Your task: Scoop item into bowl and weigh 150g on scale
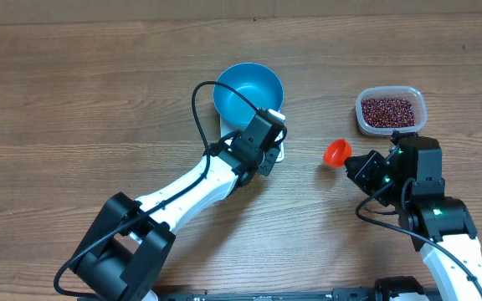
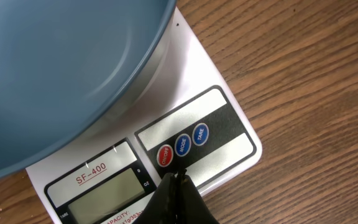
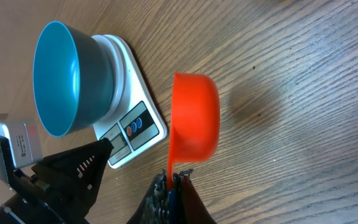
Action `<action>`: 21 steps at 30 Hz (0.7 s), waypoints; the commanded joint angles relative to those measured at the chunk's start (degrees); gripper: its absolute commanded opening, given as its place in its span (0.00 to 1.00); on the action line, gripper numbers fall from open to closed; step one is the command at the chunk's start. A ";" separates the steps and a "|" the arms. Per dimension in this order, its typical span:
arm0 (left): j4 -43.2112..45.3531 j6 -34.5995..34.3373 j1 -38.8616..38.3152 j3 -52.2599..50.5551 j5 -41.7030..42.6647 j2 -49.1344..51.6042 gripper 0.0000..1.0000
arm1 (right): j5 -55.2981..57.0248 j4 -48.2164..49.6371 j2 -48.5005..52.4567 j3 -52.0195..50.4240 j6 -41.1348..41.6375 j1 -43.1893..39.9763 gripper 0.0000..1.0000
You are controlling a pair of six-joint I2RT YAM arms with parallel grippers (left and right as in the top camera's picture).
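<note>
Atop flat scale (image 2: 194, 74), smooth round bowl (image 2: 61, 74).

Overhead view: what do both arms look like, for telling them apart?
Both match: white links with black joints and black wrist blocks. The left arm trails a large looping black cable; the right arm shows green lights.

Round, deep, bright blue bowl (image 1: 248, 90): upright on scale, upper centre. Flat white rectangular scale (image 3: 132, 81): button edge exposed. Tiny red-brown beans (image 1: 388, 111): loose mass, upper right.
</note>
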 commanded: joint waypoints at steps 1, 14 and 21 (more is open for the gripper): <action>0.13 1.73 -0.63 -0.52 -0.79 0.52 0.04 | 0.61 0.50 -0.68 1.66 -0.44 0.22 0.04; 1.09 2.58 -0.61 -1.60 -0.74 0.52 0.04 | 0.63 0.57 -0.68 1.66 -0.44 0.22 0.04; 1.73 2.86 -0.61 -1.64 -0.76 0.52 0.04 | 1.05 0.57 -0.66 1.66 -0.44 0.22 0.04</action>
